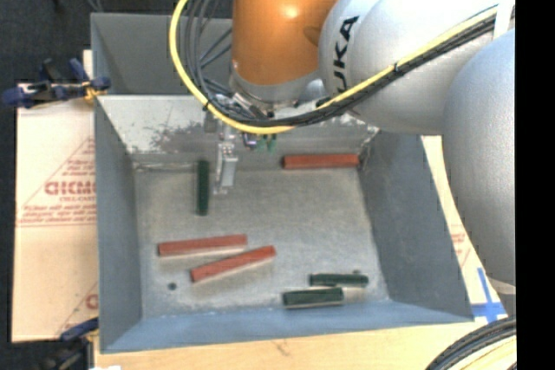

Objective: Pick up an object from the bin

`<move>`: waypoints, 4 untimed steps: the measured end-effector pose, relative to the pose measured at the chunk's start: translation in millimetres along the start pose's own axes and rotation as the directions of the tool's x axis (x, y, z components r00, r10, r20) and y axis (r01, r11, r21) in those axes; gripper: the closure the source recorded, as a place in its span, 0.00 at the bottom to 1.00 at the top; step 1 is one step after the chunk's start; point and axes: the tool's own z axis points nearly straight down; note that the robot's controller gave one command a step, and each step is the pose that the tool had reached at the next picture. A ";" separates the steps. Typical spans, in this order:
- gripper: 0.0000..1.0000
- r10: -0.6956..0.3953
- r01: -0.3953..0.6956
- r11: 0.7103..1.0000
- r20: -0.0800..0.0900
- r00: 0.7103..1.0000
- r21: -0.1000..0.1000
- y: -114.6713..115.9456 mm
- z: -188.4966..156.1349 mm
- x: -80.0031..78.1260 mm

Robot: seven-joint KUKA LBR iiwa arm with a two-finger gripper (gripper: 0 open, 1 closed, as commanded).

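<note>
My gripper [226, 173] hangs below the orange wrist cover, near the back left of the bin floor. Just to its left lies a dark green stick [202, 188], lengthwise front to back, close beside the gripper but not in its grasp. A red stick [319, 160] lies along the back wall to the gripper's right. Nothing shows in the gripper's grasp.
Two red sticks [202, 246] [232, 263] lie side by side on the front left floor. Two dark green sticks [338, 279] [312, 298] rest near the front right wall. The big arm covers the bin's upper right.
</note>
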 end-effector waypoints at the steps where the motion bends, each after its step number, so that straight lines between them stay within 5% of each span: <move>1: 0.00 0.049 -0.049 0.999 -0.014 0.999 0.005 -37.4 128.3 85.5; 2: 0.00 0.050 -0.050 0.999 -0.006 0.999 0.005 -60.9 173.3 64.4; 3: 1.00 0.050 -0.050 0.999 0.000 0.999 0.000 -57.5 166.6 61.9; 4: 1.00 0.010 -0.010 1.000 0.008 1.000 0.001 -42.7 30.6 67.2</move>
